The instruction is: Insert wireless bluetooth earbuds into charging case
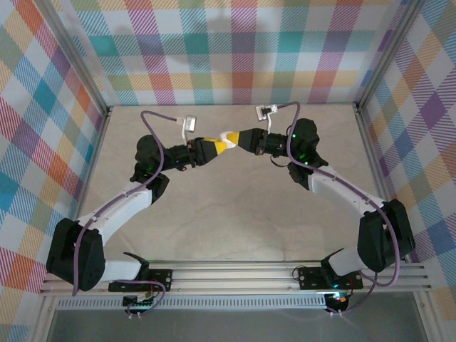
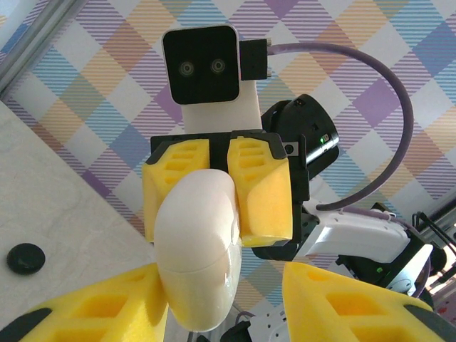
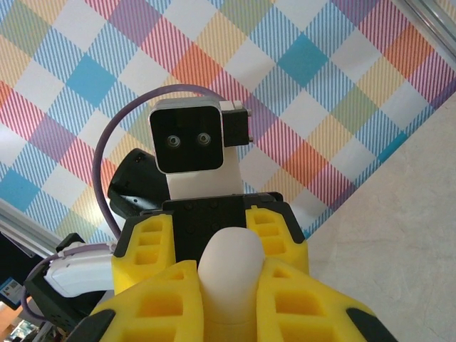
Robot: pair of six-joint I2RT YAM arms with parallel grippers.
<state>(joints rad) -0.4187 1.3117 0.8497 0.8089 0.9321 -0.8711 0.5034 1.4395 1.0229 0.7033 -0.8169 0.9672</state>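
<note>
A white, egg-shaped charging case point(image 1: 228, 135) hangs in mid-air above the table's far middle, lid shut along a thin seam. My right gripper point(image 3: 228, 267) is shut on the case point(image 3: 229, 274), which stands between its yellow pads. From the opposite side my left gripper point(image 2: 221, 274) straddles the other end of the case point(image 2: 199, 249). Its left finger point(image 2: 107, 306) touches the case, while a gap separates the right finger point(image 2: 342, 306) from it, so this gripper is open. The earbuds are out of view.
A small black round object point(image 2: 26, 258) lies on the beige table point(image 1: 235, 214) to the left of the left gripper. Plaid walls and metal frame posts point(image 1: 367, 128) close in the back and both sides.
</note>
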